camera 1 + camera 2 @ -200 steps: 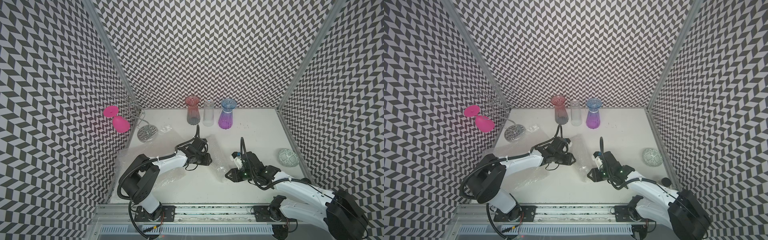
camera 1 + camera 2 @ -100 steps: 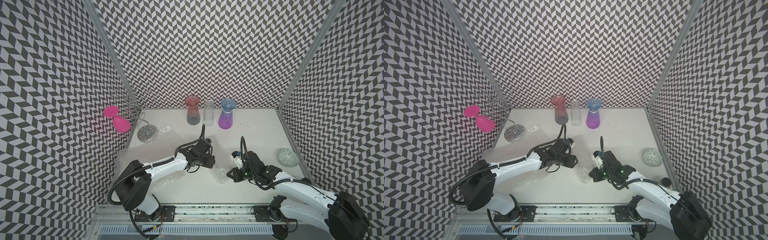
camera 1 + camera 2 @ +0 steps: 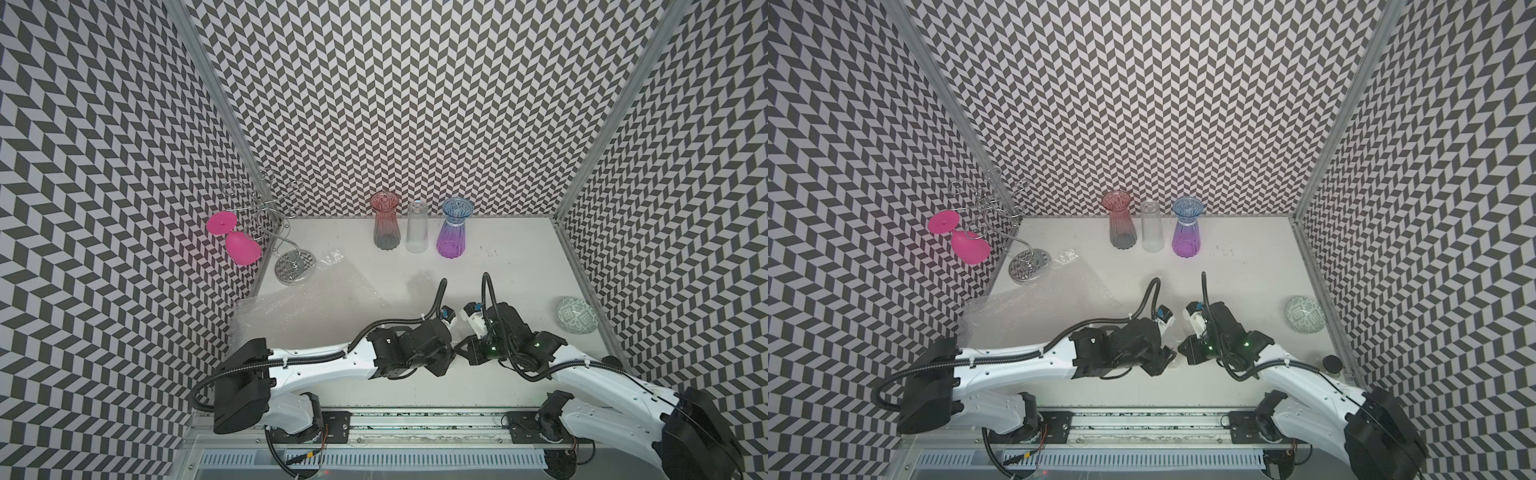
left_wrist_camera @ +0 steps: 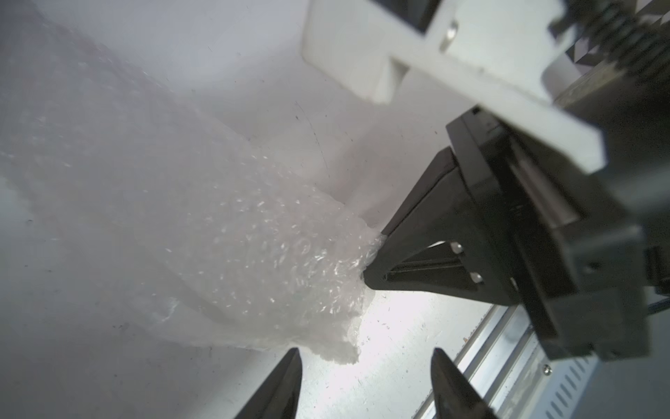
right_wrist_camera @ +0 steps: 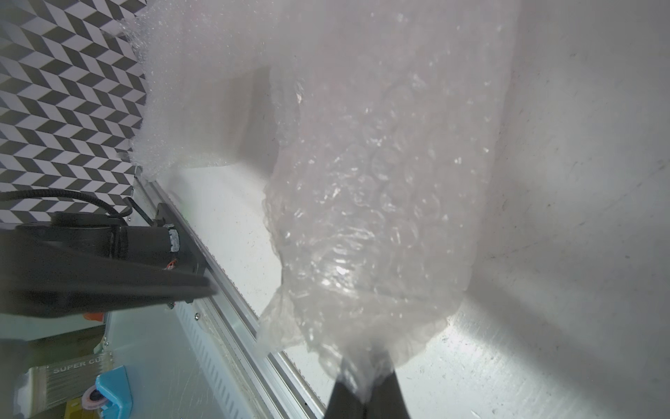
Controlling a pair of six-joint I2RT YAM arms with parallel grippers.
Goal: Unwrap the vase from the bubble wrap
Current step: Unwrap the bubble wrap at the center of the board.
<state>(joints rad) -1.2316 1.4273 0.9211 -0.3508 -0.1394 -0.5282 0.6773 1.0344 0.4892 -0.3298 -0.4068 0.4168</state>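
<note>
A rolled bundle of bubble wrap (image 4: 253,254) (image 5: 366,203) lies on the white table near its front edge. The vase is hidden inside it. My right gripper (image 5: 364,384) (image 3: 459,358) is shut on the crumpled end of the bundle. My left gripper (image 4: 366,352) (image 3: 446,362) is open, its fingertips either side of bare table just short of the same end and touching nothing. In both top views the two grippers meet nose to nose and the left arm covers most of the bundle. A flat sheet of bubble wrap (image 3: 299,311) (image 3: 1034,307) lies at the left.
Three glass vessels stand at the back: pink-grey (image 3: 385,226), clear (image 3: 417,227), blue-purple (image 3: 453,228). A wire stand (image 3: 294,266) holding a pink goblet (image 3: 241,247) is at the back left. A patterned bowl (image 3: 577,314) lies at the right. A metal rail (image 3: 415,419) runs along the front.
My left arm has swung right and forward until its gripper faces the right one, and its jaws have opened wider. The right gripper is still closed on the wrap's end.
</note>
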